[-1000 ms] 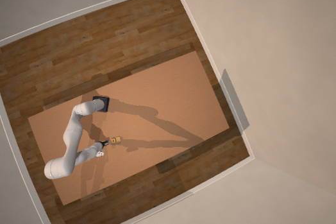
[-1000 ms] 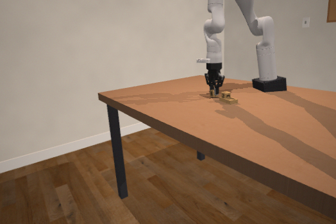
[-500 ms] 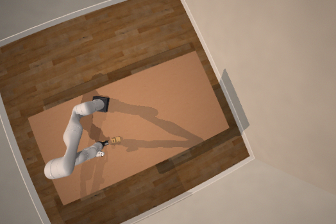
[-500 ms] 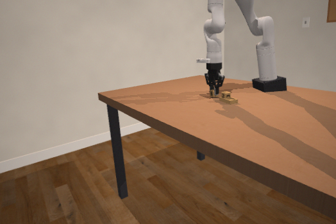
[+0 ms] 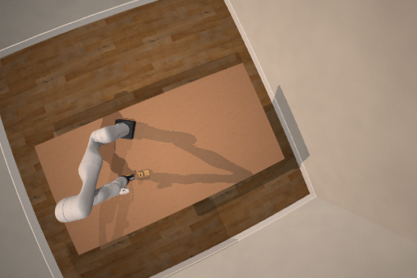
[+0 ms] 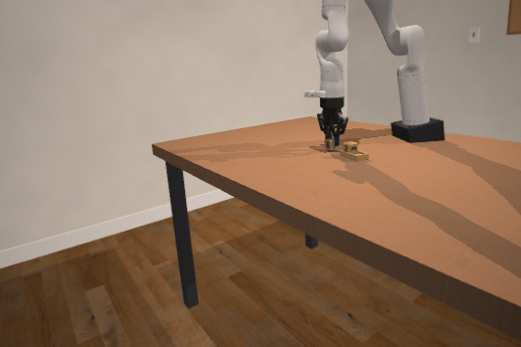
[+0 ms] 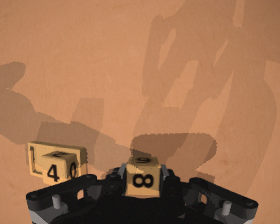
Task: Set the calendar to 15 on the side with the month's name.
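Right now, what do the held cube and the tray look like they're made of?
Held cube: pale tan, matte, black printed digit; likely light wood, though no grain shows. Tray: same flat tan, probably wood too. Gripper: black, dull, plastic or coated metal.
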